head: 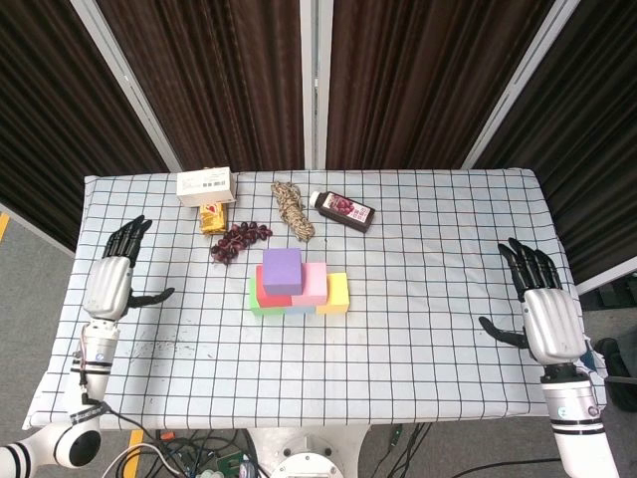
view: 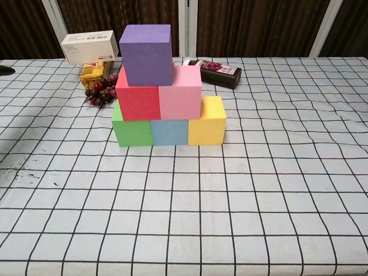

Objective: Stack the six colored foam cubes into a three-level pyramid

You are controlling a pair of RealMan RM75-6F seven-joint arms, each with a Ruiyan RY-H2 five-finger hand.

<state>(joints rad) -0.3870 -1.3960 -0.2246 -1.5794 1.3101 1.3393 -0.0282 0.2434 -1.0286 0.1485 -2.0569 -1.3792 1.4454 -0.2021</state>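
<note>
1. Head view: the left hand (head: 107, 284) hovers above the left edge of the checked tablecloth (head: 428, 299), fingers spread, thumb out, holding nothing.
2. Same view: the right hand (head: 545, 317) hovers above the far right edge, fingers likewise apart and empty.
3. Between them, well apart from both, stands the pyramid, the purple cube (head: 282, 271) on top.
4. Behind it lie a bunch of grapes (head: 236, 239), a coil of rope (head: 293, 209), a dark bottle (head: 343, 210) on its side, a white box (head: 206, 184) and a yellow packet (head: 212, 216).
5. Chest view: the bottom row is the green cube (view: 131, 129), blue cube (view: 169, 131) and yellow cube (view: 207, 122), touching side by side.
6. The red cube (view: 138, 95) and pink cube (view: 180, 92) sit on them, with purple sitting slightly left of centre.
7. A dark sliver at the left edge may be a fingertip; I cannot tell.
</note>
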